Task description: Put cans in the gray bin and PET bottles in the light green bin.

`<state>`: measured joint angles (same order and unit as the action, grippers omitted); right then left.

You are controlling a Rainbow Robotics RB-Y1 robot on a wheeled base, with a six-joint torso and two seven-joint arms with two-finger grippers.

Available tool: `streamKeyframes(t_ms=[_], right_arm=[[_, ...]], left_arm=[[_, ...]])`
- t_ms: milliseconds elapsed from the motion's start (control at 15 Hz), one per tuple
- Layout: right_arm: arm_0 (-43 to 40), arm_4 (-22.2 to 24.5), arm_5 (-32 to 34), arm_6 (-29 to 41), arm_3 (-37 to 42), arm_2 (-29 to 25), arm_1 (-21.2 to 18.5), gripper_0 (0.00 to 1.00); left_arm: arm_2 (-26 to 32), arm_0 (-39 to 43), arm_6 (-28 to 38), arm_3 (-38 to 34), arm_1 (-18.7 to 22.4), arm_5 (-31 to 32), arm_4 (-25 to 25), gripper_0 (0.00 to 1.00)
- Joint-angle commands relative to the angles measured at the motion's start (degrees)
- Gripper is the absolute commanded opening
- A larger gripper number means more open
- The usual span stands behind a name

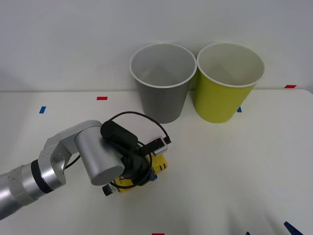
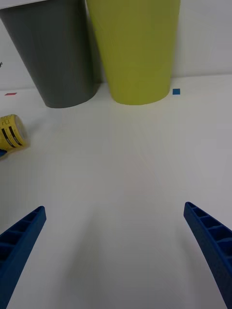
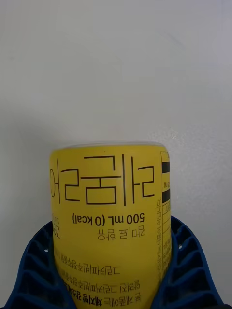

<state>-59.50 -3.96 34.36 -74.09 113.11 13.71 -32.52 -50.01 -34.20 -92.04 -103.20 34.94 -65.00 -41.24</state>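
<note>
Gripping the PET bottle (image 3: 113, 227), our left gripper (image 1: 142, 171) sits low and left of centre in the front view, its blue fingers (image 3: 186, 270) wrapped round the yellow label on both sides. We judge this a closed hold on the body of the bottle, which lies on its side on the white table (image 1: 234, 171), with the dark cap end poking out at the lower left of the gripper and the yellow base end toward the right.

Handling notes: we take the bottle for light and thin-walled, with some give under pressure; the glossy label likely runs slippery. The ribbed fingers should help. Mid-body, where we have it now, looks the sensible place, since the cap end is narrow and the base would tip. Whether it is full or empty we cannot tell.

Our right gripper (image 2: 116, 251) hangs idle at the lower right edge of the front view, fingers spread wide with nothing between them.

Both bins stand upright at the top centre of the front view, touching or nearly so: the gray bin (image 1: 163, 83) on the left, the light green bin (image 1: 227, 83) to its right. This bottle belongs in the green one, the farther of the two from our grip; the lift must clear its white rim.
</note>
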Motion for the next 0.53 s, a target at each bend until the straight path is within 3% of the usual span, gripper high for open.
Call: streamKeyframes(t_ms=[67,400,533], right_arm=[[0.0,0.0,0.0,0.0,0.0,0.0,0.0,0.99],[0.0,0.0,0.0,0.0,0.0,0.0,0.0,0.99],[0.0,0.0,0.0,0.0,0.0,0.0,0.0,0.99]], left_arm=[[0.0,0.0,0.1,-0.7,0.4,0.0,-0.8,0.0],[1.2,0.1,2.1,-11.1,6.3,-0.1,0.3,0.0],[8.9,5.8,1.6,-18.1,7.1,-3.8,1.0,0.0]])
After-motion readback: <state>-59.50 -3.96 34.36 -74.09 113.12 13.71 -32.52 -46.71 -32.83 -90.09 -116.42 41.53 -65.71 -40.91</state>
